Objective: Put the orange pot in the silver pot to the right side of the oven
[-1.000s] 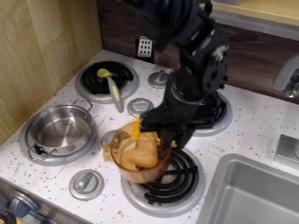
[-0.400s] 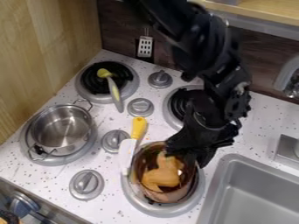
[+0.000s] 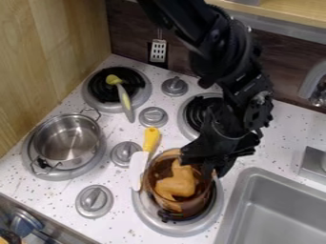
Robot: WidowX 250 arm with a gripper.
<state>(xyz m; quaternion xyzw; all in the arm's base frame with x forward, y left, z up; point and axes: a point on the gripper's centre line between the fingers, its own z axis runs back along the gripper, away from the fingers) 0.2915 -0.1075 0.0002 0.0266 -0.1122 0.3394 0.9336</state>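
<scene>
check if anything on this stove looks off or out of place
A yellow-headed utensil lies partly across the upper-left burner, its head over the black coil. That's an odd resting place, since it might scorch if heated. I see no spill or breakage.

sink [image 3: 280, 214] cropped at lower right, faucet [image 3: 309, 85] too (right edge), rear right burner [image 3: 196, 112] partly behind arm [image 3: 239, 78]

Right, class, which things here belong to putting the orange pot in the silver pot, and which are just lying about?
Part of the job:
- orange pot
- silver pot
- gripper, at the orange pot's rim

Just lying about:
- white-bladed spatula
- yellow-headed utensil
- tan item, though inside the orange pot
</scene>
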